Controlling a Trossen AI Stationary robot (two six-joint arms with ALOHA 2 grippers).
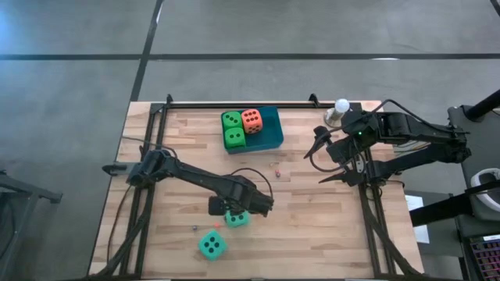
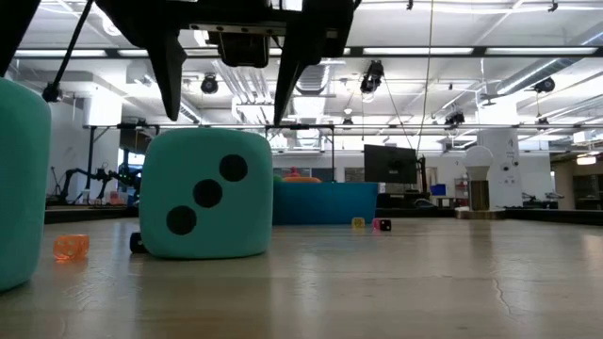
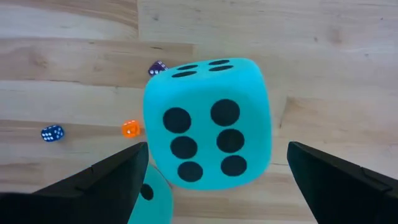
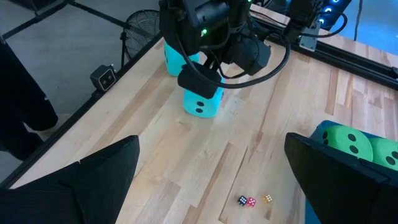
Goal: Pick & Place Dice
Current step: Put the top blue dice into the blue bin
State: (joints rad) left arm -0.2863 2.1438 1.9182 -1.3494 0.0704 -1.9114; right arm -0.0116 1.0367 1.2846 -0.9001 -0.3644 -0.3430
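One teal die (image 1: 237, 218) sits on the wooden table near its front edge, resting on one face (image 2: 207, 193) (image 3: 208, 124) (image 4: 202, 102). My left gripper (image 1: 234, 209) hangs open just above it. Its fingertips (image 2: 229, 94) stand over the die's two sides and touch nothing. A second teal die (image 1: 211, 245) (image 2: 19, 179) lies closer to the near edge. Two green dice (image 1: 232, 129) and the orange-red die (image 1: 251, 120) lie in the blue tray (image 1: 273, 129). My right gripper (image 1: 319, 165) (image 4: 211, 146) waits open over the table's right side.
Tiny coloured dice lie scattered on the table (image 1: 275, 168) (image 3: 52, 133) (image 3: 130, 129) (image 4: 250, 201). A small white ball on a metal stand (image 1: 341, 105) is at the far right, beside the right arm. Bare wood lies between the teal dice and the tray.
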